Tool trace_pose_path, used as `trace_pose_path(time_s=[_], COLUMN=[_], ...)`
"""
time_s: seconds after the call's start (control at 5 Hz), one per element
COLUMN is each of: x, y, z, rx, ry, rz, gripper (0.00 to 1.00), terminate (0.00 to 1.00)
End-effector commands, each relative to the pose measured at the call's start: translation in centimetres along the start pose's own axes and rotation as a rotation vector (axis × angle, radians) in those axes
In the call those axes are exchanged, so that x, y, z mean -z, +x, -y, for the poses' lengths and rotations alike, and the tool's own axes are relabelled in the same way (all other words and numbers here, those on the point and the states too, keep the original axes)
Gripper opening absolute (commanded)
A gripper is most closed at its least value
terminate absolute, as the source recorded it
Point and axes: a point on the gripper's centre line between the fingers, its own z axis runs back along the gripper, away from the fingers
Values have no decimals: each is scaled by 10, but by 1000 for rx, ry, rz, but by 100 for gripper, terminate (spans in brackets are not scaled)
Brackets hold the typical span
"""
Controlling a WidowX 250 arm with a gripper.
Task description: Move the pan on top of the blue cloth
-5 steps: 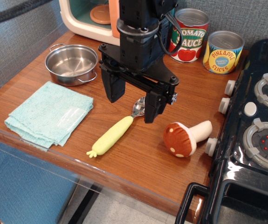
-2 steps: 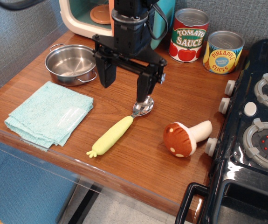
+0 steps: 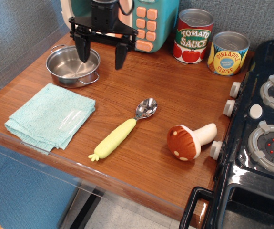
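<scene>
The pan (image 3: 72, 66), a small shiny steel pot with wire loop handles, sits on the wooden table at the back left. The blue cloth (image 3: 51, 114), a pale aqua folded towel, lies in front of it near the table's left front edge. My gripper (image 3: 102, 56) is open and empty, above the pan's right rim. Its left finger (image 3: 83, 50) hangs over the pan's inside and its right finger (image 3: 120, 56) stands outside the pan to the right.
A spoon with a yellow handle (image 3: 122, 130) lies mid-table. A toy mushroom (image 3: 189, 140) lies to its right. Tomato sauce (image 3: 193, 36) and pineapple (image 3: 228, 52) cans stand at the back. A toy microwave (image 3: 146, 21) is behind the gripper. A black stove (image 3: 263, 138) fills the right.
The gripper has moved from above the spoon back and to the left, to the pan's right rim. It stays open. The spoon is now fully in view.
</scene>
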Motion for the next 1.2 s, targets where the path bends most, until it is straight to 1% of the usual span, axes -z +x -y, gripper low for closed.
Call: trace_pose_path(time_s=[0.0, 0.2, 0.4, 0.6, 0.8, 1.0], x=[4, 21, 33, 37, 29, 1], y=[30, 33, 34, 33, 34, 41], z=[-39, -42, -43, -42, -43, -49], rx=[-147, -168, -191, -185, -177, -172], ry=[31, 48, 32, 16, 11, -8], rz=[64, 54, 41, 58, 83, 164], gripper=[100, 100, 100, 0, 0, 0], terminate=[0, 0, 0, 0, 0, 0])
